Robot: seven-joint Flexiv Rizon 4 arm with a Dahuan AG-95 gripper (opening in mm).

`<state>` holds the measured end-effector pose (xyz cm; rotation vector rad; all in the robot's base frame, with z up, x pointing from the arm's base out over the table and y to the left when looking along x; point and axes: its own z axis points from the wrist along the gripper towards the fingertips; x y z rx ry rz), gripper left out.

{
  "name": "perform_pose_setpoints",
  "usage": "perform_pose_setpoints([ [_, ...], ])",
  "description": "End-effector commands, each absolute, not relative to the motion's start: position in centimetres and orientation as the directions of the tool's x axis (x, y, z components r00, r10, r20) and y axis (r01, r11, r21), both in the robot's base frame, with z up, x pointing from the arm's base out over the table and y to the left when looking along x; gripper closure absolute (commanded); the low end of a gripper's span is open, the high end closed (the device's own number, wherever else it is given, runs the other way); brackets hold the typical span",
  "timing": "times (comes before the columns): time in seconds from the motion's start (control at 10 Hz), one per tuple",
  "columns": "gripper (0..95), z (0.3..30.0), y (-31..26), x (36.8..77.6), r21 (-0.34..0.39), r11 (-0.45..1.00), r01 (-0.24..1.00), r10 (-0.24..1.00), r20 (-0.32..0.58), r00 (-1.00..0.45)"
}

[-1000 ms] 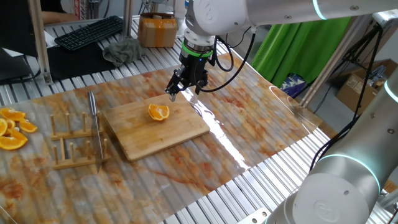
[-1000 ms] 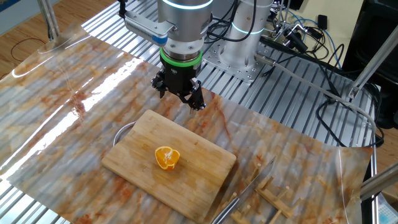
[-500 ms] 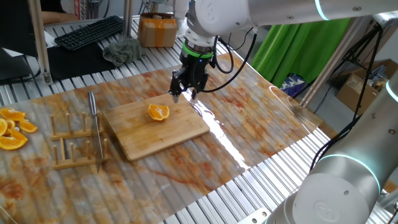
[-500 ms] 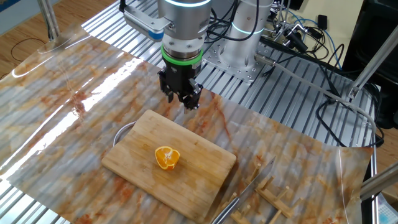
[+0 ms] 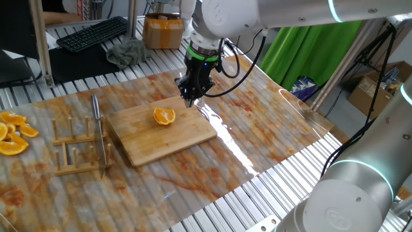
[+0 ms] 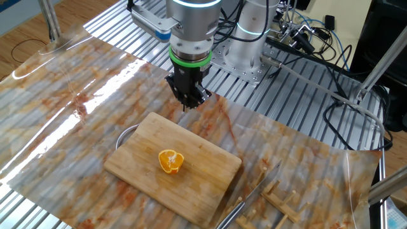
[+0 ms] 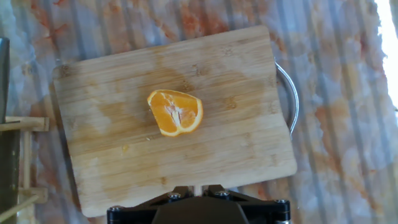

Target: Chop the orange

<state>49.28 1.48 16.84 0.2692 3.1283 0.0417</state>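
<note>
The cutting board carries the orange near its middle, already a cut piece, so the chopping is not all left to do. The knife sits untouched in its wooden rack (well apart from the fruit). The gripper hangs above the board's far edge, fingers pinched together on nothing.

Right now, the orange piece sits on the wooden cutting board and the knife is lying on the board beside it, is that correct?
Not quite. The orange piece does sit on the cutting board, but the knife is not on the board: it rests in the wooden rack beside it. One fixed view shows this clearly.
</note>
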Motion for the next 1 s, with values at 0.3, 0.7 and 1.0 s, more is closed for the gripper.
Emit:
perform_pose_setpoints([
  [0.3,95.0,16.2,3.3,49.2,0.023,0.979,0.202,0.202,0.003,-0.979],
  [0.7,95.0,15.7,5.7,48.9,0.015,0.969,0.248,0.248,0.01,-0.969],
  [1.0,95.0,15.3,7.4,48.6,0.016,0.959,0.282,0.282,0.011,-0.959],
])
